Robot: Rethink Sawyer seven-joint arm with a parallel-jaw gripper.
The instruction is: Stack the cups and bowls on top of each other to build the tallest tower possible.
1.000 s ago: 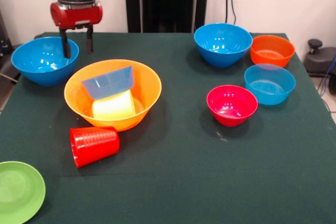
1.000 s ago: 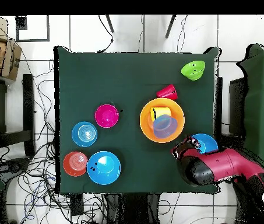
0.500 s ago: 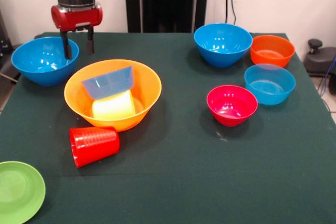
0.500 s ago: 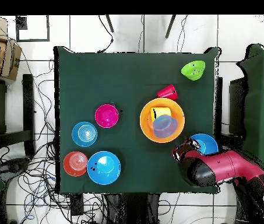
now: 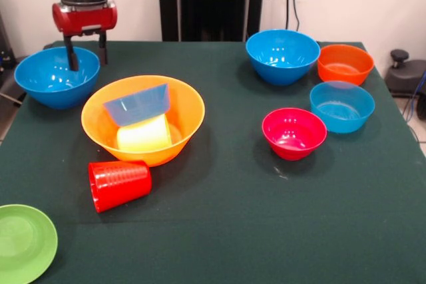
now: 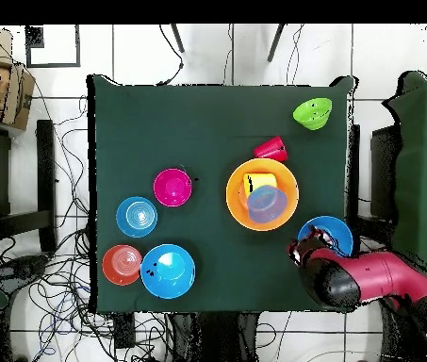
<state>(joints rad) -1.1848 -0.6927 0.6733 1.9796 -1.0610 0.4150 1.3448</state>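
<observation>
Green table point(image 5: 233, 231): bowls point(image 5: 282, 56), red cup point(image 5: 119, 185) lying sideways.

The red and black gripper point(image 5: 86, 50), fingers apart, hangs over the deep blue plastic bowl point(image 5: 56, 78) at 10 o'clock. The big yellow-orange bowl point(image 5: 143, 119) holds a tilted pale blue bowl point(image 5: 137, 104) and a yellow cup point(image 5: 144, 135). A ribbed red cup point(image 5: 119, 184) lies at its 7 o'clock.

Glossy plastic bowls point(image 5: 286, 55), matt cloth table point(image 5: 266, 217)

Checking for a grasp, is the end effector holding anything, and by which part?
Nothing is held: the open end effector hangs empty over the deep blue bowl.
</observation>
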